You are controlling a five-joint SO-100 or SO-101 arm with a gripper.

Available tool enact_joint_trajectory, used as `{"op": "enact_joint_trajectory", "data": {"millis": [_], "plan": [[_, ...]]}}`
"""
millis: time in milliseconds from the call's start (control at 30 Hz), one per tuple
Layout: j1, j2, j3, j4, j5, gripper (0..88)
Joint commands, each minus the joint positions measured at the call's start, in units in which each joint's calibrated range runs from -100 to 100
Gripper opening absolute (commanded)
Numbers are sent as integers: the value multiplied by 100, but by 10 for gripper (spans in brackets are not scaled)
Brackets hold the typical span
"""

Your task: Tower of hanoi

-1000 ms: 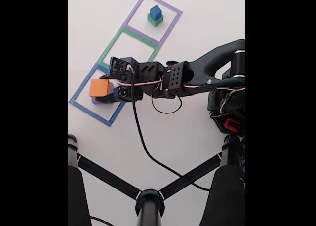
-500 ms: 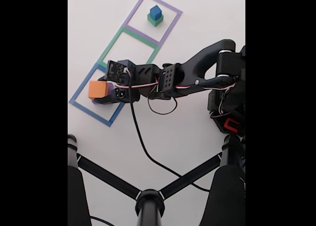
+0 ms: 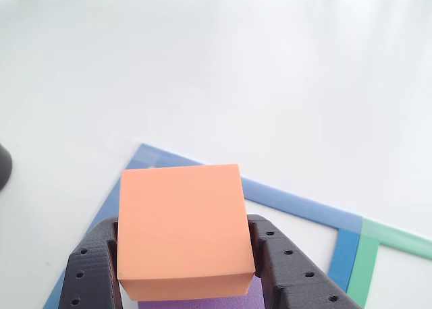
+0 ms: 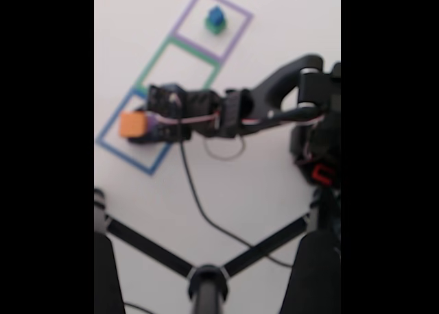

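The orange block (image 3: 181, 228) fills the lower middle of the other view, with my gripper (image 3: 182, 245) shut on it and the black fingers (image 3: 91, 268) pressed against both sides. A strip of the purple block (image 3: 202, 302) shows right beneath it. In the blurred fixed view the orange block (image 4: 132, 124) sits at my gripper (image 4: 139, 125), inside the blue taped square (image 4: 113, 148). The small blue cube (image 4: 216, 14) rests on the green block (image 4: 216, 27) inside the purple taped square (image 4: 236, 11) at the top.
A green taped square (image 4: 152, 66) lies between the blue and purple ones. My arm's cable (image 4: 195, 197) trails over the white table (image 4: 137, 190). Black stand legs (image 4: 147, 249) cross the bottom of the fixed view.
My arm has stretched out and the gripper with the orange block has shifted slightly left within the blue square. The fixed view has turned blurry.
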Motion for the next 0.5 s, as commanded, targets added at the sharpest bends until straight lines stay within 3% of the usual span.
{"op": "enact_joint_trajectory", "data": {"millis": [0,467], "plan": [[-92,-103,-10,-197,20,121],[-8,-31,162,-310,20,122]]}}
